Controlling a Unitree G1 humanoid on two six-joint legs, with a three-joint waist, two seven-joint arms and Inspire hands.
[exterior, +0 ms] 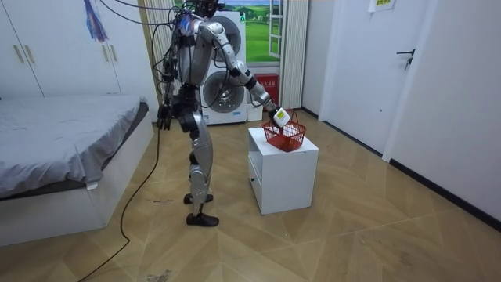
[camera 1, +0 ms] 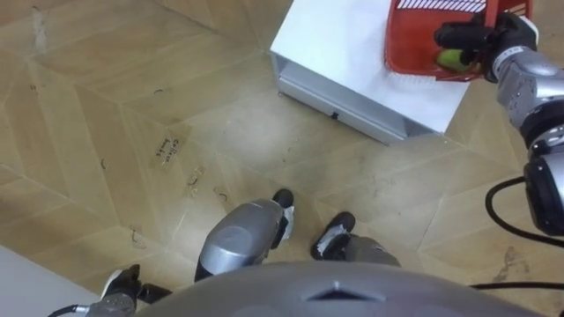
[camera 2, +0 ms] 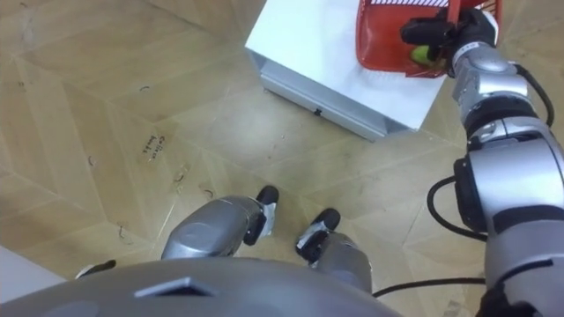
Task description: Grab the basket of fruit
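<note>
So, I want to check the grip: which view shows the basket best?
The room view: the whole basket sits on the white cabinet, with the right robot hand at its top. Both eye views cut off its far side, yet show a green fruit inside, by the hand.

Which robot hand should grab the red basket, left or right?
The right. The right robot hand is at the red basket on the white cabinet, with its arm stretched out to it. The left robot hand hangs low by the robot's side, away from the cabinet.
</note>
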